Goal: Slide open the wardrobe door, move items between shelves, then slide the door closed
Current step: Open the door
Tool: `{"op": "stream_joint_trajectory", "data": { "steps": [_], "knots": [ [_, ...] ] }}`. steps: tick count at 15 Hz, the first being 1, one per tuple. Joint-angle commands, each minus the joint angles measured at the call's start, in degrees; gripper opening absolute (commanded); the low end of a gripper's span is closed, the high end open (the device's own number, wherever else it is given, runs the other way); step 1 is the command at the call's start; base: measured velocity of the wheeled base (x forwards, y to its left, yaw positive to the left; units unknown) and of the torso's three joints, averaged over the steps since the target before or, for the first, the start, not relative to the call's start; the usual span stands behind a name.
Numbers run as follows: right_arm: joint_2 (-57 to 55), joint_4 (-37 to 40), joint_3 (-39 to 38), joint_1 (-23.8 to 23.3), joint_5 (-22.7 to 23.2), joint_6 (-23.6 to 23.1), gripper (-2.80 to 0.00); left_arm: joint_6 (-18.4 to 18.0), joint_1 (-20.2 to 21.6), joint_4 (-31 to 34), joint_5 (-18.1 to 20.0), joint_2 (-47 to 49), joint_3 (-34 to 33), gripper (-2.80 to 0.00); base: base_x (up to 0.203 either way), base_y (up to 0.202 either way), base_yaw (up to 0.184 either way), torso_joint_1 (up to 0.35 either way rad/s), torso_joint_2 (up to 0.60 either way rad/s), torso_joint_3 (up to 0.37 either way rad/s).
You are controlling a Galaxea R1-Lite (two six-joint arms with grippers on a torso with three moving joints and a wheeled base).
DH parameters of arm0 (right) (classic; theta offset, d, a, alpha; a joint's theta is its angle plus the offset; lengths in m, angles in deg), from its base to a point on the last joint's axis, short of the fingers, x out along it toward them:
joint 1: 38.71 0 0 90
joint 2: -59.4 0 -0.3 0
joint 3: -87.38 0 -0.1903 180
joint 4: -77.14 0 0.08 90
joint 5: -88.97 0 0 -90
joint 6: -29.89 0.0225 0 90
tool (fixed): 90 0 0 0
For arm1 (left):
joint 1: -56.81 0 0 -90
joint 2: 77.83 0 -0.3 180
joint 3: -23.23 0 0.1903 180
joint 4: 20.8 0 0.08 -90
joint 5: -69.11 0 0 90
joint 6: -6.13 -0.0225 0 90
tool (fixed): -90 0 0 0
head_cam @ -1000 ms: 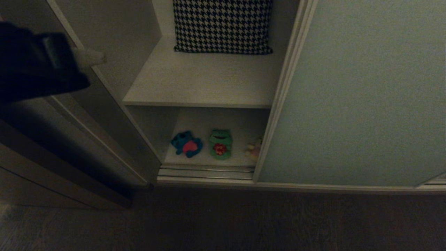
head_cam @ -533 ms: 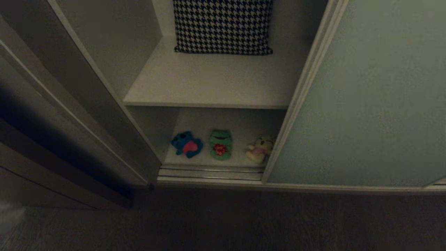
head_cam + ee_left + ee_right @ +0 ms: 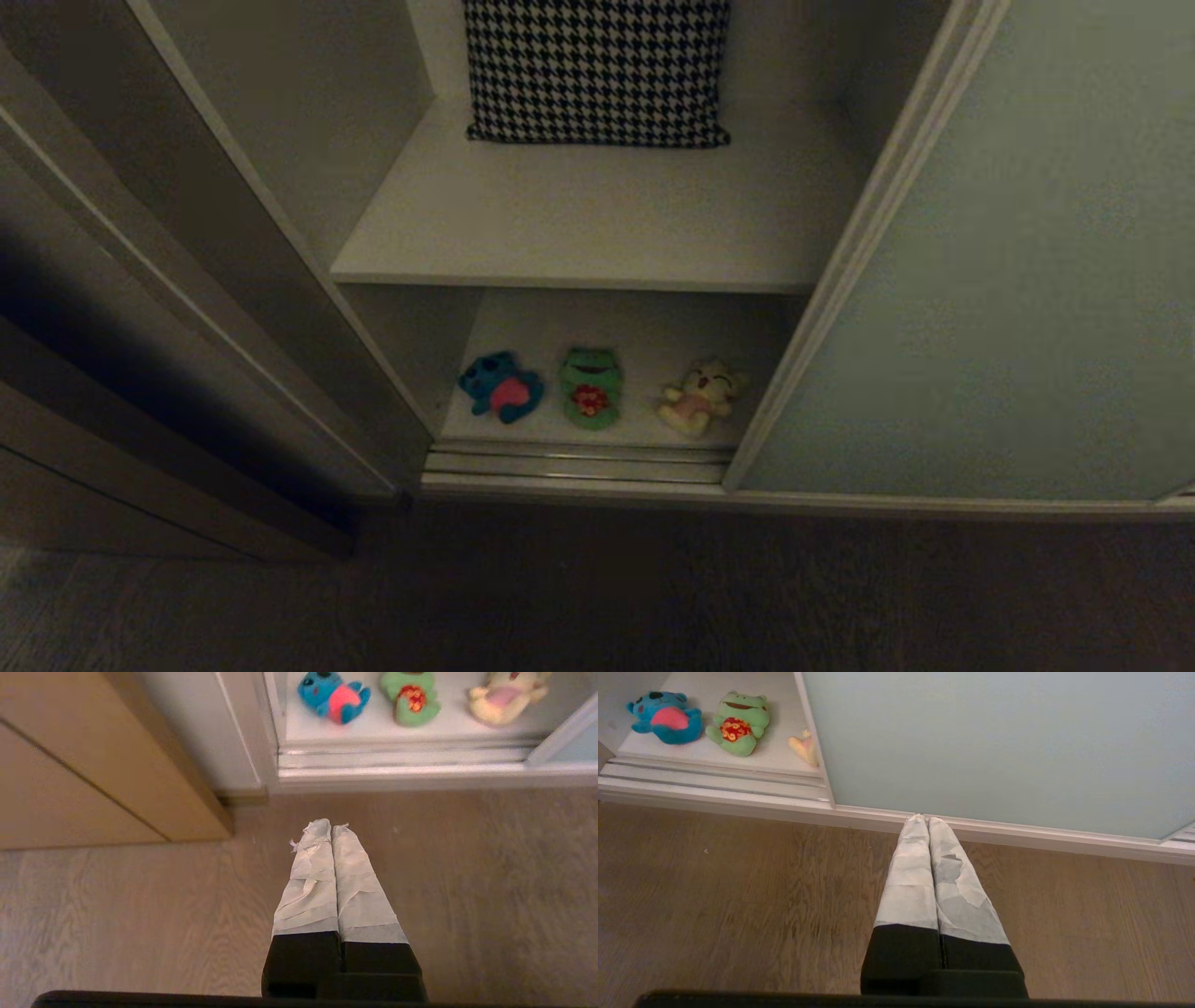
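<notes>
On lower shelf (image 3: 653, 327) three plush toys (image 3: 590, 386) (door (image 3: 1027, 280) open), both grippers closed

The head view is dim and grainy, with deep shadow down the dark frame (image 3: 140, 373) at the left and over the floor (image 3: 597, 597). Both wrist views are bright, evenly lit and sharp.

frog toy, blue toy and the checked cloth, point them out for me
frog toy (image 3: 590, 389), head view, its belly
blue toy (image 3: 504, 389), head view, its pink belly
checked cloth (image 3: 597, 70), head view, its middle
</notes>
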Motion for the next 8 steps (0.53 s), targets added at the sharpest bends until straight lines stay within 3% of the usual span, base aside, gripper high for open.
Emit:
{"op": "stream_joint_trajectory", "data": {
  "steps": [1, 4, 8],
  "knots": [
    [0.01, -0.03, -0.01, -0.01, 0.02, -0.04, -2.80, -0.08, -0.16, 1.62, -0.41, -7.72, -0.79, -2.80, 0.000, 0.000, 0.000, 0.000, 0.00, 0.000],
    [0.01, -0.03, -0.01, -0.01, 0.02, -0.04, -2.80, 2.17, -0.18, 0.37, -2.29, -7.29, -1.56, -2.80, 0.000, 0.000, 0.000, 0.000, 0.00, 0.000],
    [0.01, -0.03, -0.01, 0.00, 0.02, -0.04, -2.80, 0.54, -0.18, 0.46, -1.85, -7.29, -1.65, -2.80, 0.000, 0.000, 0.000, 0.000, 0.00, 0.000]
  ]
}}
